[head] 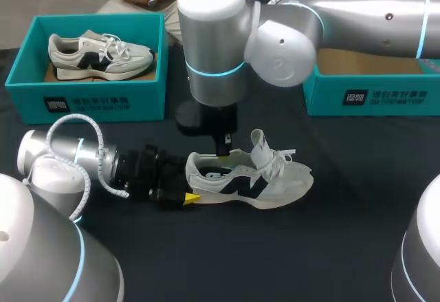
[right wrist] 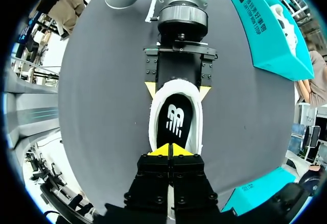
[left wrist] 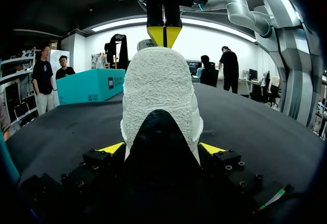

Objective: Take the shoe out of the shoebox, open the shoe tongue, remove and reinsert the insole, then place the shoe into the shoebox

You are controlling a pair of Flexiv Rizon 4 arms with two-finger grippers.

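Near-left on the table (head: 344,247), L gripper (left wrist: 162,148) is clamped on the shoe (head: 251,181) at the heel, one fingertip each side. Shoe lies mid-table w/ open cloth all round. R gripper (right wrist: 170,150) hangs over its mouth, tips together above the insole (right wrist: 178,122). Far edge: L box (head: 89,99) w/ second shoe (head: 100,56), and R box (head: 371,99).
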